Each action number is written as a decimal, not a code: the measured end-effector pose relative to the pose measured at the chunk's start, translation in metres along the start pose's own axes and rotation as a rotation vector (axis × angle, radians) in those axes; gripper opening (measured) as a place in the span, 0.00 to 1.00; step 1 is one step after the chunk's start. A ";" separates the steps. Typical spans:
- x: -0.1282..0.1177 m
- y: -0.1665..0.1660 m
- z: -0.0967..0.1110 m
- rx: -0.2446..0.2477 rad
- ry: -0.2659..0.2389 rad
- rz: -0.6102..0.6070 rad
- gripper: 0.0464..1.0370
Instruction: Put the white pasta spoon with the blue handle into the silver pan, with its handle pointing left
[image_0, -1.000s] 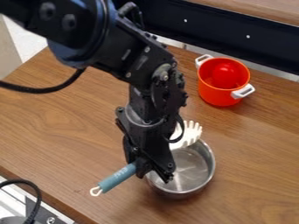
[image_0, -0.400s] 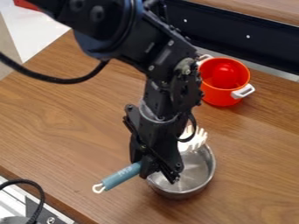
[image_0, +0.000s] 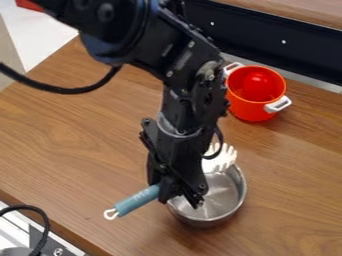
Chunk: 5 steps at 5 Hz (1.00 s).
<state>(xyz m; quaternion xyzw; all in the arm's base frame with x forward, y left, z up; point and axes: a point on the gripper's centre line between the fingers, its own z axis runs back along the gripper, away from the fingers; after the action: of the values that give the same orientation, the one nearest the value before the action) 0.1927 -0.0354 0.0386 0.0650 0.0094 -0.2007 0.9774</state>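
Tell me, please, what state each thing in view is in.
Hand: closed on the toothed utensil.
Toothed utensil: gripped by its blue-grey handle, slanted, its white head by the metal bowl.
Metal bowl: upright, uncovered, partly hidden behind the hand.
Orange pot: upright, uncovered, standing on the table.

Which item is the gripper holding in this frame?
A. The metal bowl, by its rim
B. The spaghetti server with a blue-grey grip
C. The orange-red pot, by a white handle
B: the spaghetti server's blue-grey grip sticks out on one side of the gripper, and its white toothed head on the other.
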 end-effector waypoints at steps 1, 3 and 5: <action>-0.002 0.006 -0.001 0.002 0.003 0.009 0.16; -0.004 0.017 -0.003 0.000 0.008 0.026 0.16; -0.009 0.021 -0.005 0.000 0.017 0.013 0.19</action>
<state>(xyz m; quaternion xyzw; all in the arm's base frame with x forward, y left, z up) 0.1930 -0.0126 0.0362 0.0665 0.0173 -0.1940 0.9786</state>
